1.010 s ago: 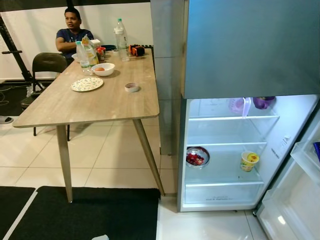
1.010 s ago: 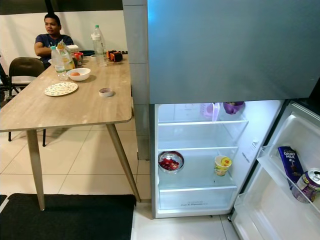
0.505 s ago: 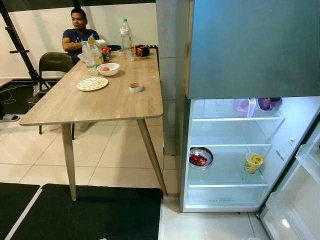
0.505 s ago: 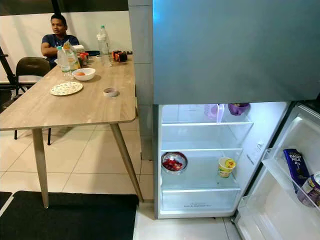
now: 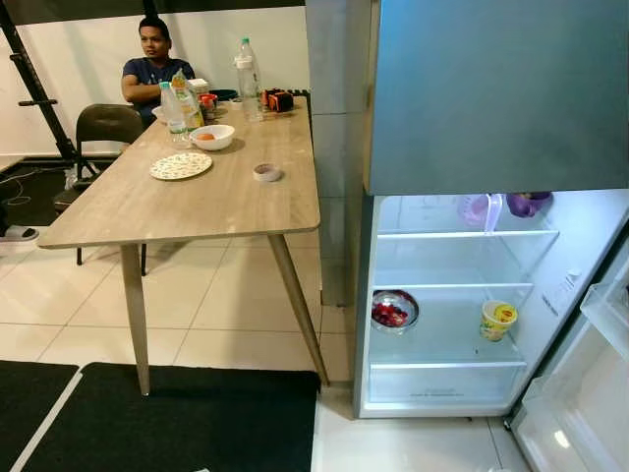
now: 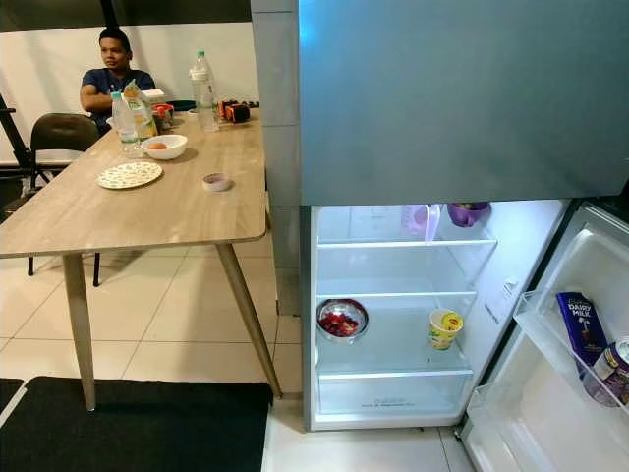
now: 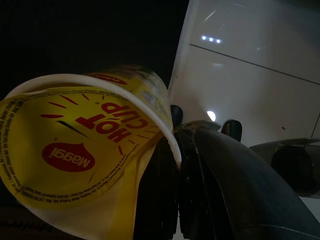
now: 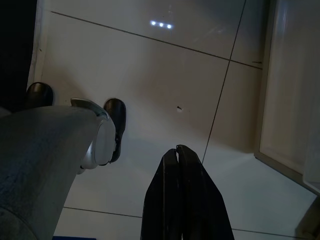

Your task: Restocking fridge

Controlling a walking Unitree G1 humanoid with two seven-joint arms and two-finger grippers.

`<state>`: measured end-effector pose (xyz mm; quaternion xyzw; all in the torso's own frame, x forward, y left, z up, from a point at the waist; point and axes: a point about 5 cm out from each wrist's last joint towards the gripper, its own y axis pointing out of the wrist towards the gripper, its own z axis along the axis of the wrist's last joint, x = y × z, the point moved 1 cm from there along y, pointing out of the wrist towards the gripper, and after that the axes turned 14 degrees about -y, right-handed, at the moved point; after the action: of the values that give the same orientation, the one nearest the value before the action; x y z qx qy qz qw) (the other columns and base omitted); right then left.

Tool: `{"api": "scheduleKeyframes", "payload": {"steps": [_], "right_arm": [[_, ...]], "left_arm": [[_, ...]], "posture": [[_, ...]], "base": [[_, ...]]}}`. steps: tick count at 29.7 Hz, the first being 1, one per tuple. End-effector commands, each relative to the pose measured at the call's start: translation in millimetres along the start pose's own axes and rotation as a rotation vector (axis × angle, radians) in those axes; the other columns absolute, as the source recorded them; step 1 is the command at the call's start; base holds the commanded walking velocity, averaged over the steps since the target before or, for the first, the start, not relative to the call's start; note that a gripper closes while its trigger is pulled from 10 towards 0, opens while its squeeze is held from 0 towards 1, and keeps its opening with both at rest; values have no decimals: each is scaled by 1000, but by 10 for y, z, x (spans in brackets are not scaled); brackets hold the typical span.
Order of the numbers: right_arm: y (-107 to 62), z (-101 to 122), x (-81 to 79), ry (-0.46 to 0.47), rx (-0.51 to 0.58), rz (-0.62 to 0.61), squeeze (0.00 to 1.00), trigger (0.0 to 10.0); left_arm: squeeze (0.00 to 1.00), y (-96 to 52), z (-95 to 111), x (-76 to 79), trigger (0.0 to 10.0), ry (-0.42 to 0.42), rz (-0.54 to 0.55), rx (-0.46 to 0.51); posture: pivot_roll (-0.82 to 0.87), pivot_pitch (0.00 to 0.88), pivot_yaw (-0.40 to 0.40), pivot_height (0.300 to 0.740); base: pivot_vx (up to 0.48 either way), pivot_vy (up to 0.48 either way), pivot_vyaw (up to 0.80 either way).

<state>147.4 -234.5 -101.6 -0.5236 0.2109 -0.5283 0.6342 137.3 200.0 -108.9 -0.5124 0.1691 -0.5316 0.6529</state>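
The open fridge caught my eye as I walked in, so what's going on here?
The robot is restocking it. Its left gripper holds a yellow Maggi Hot Cup down at its side, while the right gripper hangs shut over the floor tiles. The fridge stands open, with a bowl of red food and another noodle cup on a shelf. A person sits at the far end of the wooden table.

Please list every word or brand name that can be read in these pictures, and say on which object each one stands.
"Maggi" and "HOT CUP": on the yellow cup held in the left gripper.
"DAIRY MILK": on the purple carton in the fridge door shelf.
Labels on the table's bottles, the can and the cup in the fridge: too small to read.
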Motion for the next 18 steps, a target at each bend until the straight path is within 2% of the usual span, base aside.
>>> {"api": "scheduleKeyframes", "payload": {"steps": [1, 18], "right_arm": [[-3, -25, -2, 11, -11, -3, 0, 10000], [-9, -68, -17, 11, -20, 0, 0, 10000]], "left_arm": [[0, 10, -32, 35, 10000, -8, -5, -11], [0, 3, -72, 22, 10000, -8, 2, -22]], "posture": [[-64, 0, 15, 740], [-60, 0, 17, 740]], "base": [[0, 0, 0], [0, 0, 0]]}}
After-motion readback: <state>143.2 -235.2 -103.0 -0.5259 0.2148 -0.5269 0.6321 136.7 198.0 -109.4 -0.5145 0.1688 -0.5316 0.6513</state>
